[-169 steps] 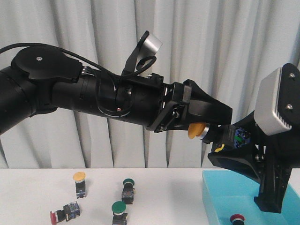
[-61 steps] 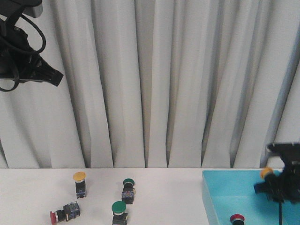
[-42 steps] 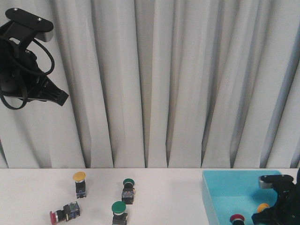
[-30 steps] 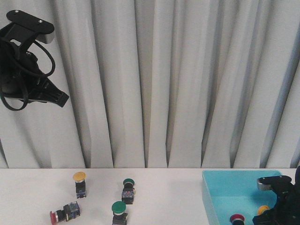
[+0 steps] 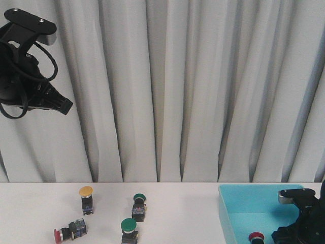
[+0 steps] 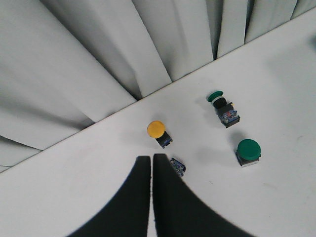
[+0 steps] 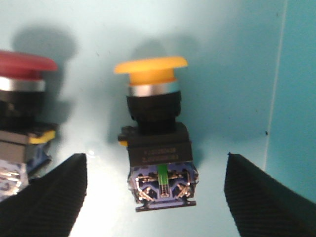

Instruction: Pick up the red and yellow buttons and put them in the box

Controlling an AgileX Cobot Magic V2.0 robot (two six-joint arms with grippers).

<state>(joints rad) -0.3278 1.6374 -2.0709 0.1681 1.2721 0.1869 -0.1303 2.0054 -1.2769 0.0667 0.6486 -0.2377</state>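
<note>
A turquoise-blue box [image 5: 238, 208] stands on a white tabletop [image 5: 172, 218] before pale grey-white pleated curtains [image 5: 172, 91]. Inside the box, the wrist view shows a yellow-capped button [image 7: 154, 133] with a silver collar, a black body with faint lettering, and a blue base crossed by a green strip; beside it a red-capped button [image 7: 19, 113] has a silver ring, a black body and a yellow tab. On the tabletop lie a yellow button [image 5: 86, 198], a red button [image 5: 68, 231] and two green-capped switches [image 5: 138, 206] [image 5: 129, 230], all with dark bodies. The right claw [image 7: 155, 197] is black with a ribbed texture; the left claw [image 6: 150, 197] is plain black.
</note>
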